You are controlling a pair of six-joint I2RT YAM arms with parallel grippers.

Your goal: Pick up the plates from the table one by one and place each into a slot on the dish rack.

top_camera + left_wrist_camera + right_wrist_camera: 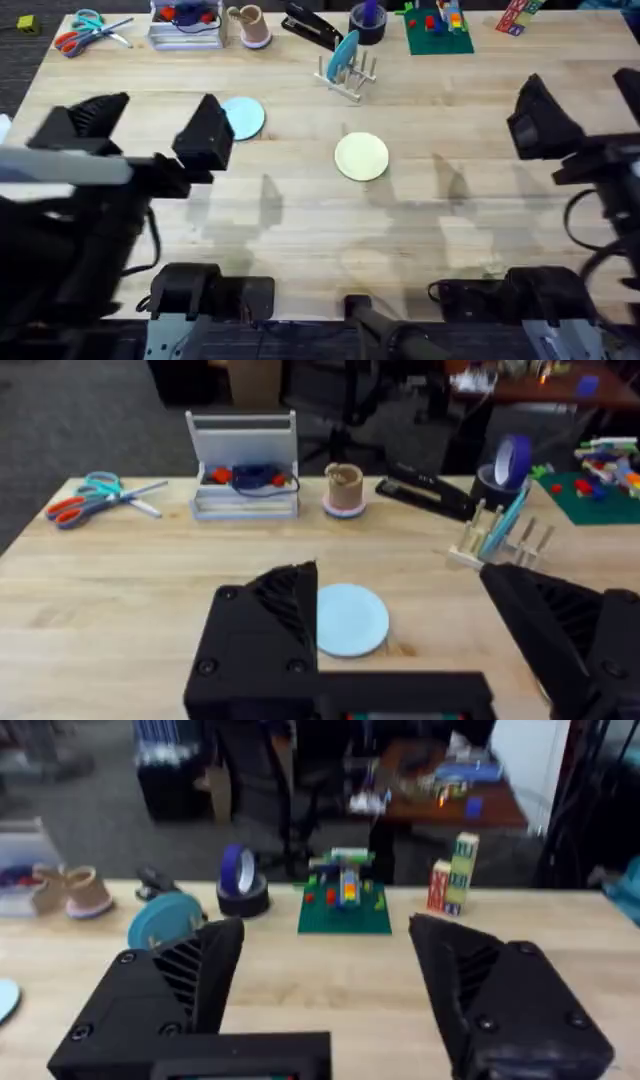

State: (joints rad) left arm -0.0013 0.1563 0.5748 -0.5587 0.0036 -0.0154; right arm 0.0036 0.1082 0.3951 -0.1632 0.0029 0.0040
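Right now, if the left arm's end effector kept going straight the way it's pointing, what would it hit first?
Most likely nothing on the table: the open left end effector points nearly level, well above the light blue plate. Depth is hard to judge, so it might catch something along the far edge.

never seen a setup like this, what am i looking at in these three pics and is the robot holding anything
Two robot arms sit at a light wooden butcher-block table. One picture looks down from above; the other two come from cameras on each wrist, with that arm's black fingers at the bottom edge. The left hand hangs open over a light blue round plate, not gripping it. The right hand is open too and holds nothing. A pale cream-yellow round plate lies flat mid-table. Farther back, a teal-blue plate already stands in the small pale wooden dish rack. Scissors, a stapler, tape and toy bricks line the far edge.
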